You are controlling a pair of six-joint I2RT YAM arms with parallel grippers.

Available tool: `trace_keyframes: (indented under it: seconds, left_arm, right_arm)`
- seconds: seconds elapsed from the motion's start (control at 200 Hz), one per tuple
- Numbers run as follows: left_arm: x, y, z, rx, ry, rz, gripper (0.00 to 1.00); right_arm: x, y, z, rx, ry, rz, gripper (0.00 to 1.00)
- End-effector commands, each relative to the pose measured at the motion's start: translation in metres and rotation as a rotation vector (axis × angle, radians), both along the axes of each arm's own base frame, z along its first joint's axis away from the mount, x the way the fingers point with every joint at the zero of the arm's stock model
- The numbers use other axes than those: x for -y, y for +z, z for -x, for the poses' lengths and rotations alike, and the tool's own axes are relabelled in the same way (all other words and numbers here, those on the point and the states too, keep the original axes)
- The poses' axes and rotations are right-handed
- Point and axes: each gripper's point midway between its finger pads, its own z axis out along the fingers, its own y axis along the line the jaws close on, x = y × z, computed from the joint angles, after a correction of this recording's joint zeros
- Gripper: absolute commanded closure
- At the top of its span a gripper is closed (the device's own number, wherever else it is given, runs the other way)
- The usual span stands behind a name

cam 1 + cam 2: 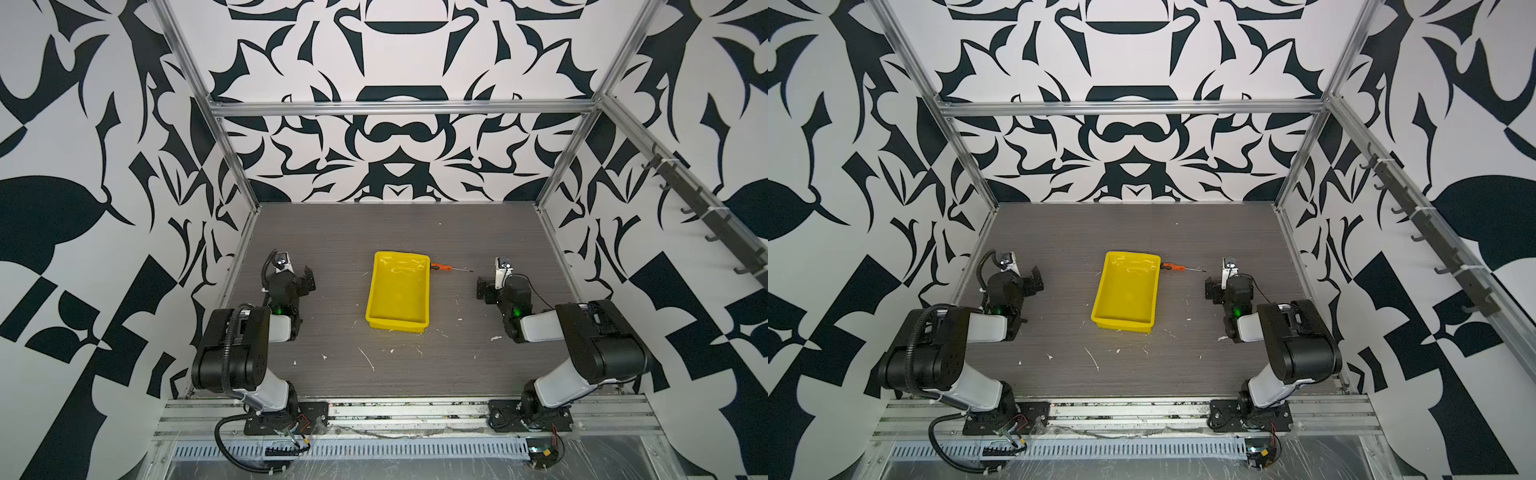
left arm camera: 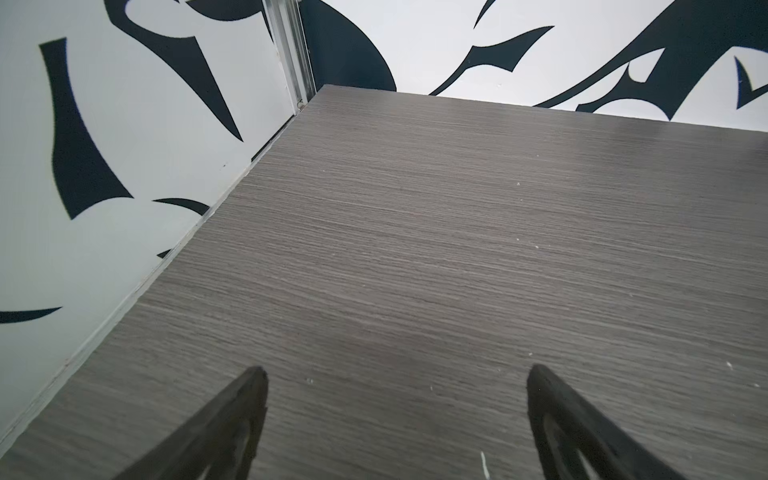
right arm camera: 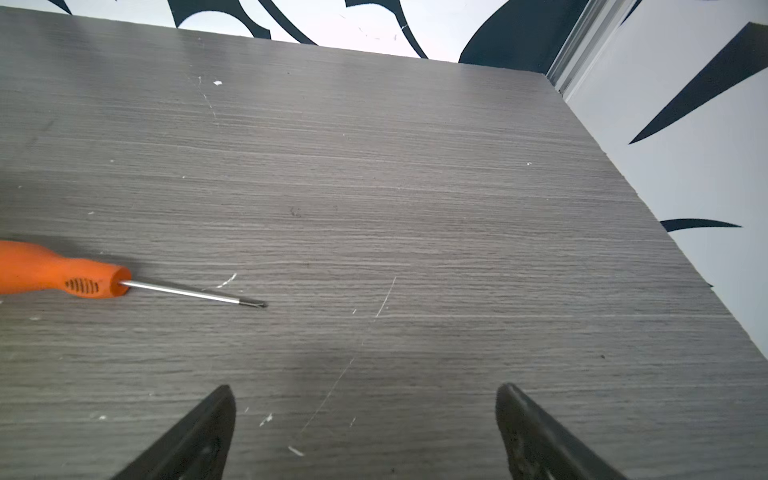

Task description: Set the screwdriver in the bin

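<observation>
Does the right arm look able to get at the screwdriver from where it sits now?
Probably yes. The screwdriver lies flat beside the bin's far right corner, shaft pointing toward the open right claw, with only bare tabletop between them.

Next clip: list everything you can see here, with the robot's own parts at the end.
bin: one, yellow, mid-table, empty
screwdriver: one, orange handle, metal shaft, on the table beside the bin's far right corner
table: one, grey wood grain
flecks and scratches: several, white, on the table
walls: three, black-and-white pattern, around the table
frame: one, silver, along the wall edges
hook rail: one, dark, right wall
left arm, right arm: two, black and white, table's sides
left gripper: one, black, open, above the table
right gripper: one, black, open, near the screwdriver's tip, apart
</observation>
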Motion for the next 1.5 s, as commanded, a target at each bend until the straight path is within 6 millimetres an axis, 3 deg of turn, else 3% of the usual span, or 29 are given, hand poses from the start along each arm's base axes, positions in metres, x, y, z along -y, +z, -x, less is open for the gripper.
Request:
trace_keyframes:
  seconds: [0.0,0.985,1.415,1.5]
  left_arm:
    - [0.000,0.002,-0.003,0.005,-0.030,0.031,0.00]
    - [0.003,0.005,0.002,0.033,-0.034,0.026,0.00]
    - [0.004,0.020,0.017,0.130,0.020,-0.038,0.00]
    - [0.002,0.025,0.018,0.138,0.038,-0.031,0.00]
  right_arm:
    - [0.000,0.022,-0.009,0.073,-0.005,-0.016,0.00]
    - [-0.001,0.022,-0.009,0.073,0.001,-0.015,0.00]
    - [0.003,0.023,-0.009,0.077,-0.023,-0.013,0.00]
    - [-0.007,0.024,-0.003,0.093,0.040,-0.023,0.00]
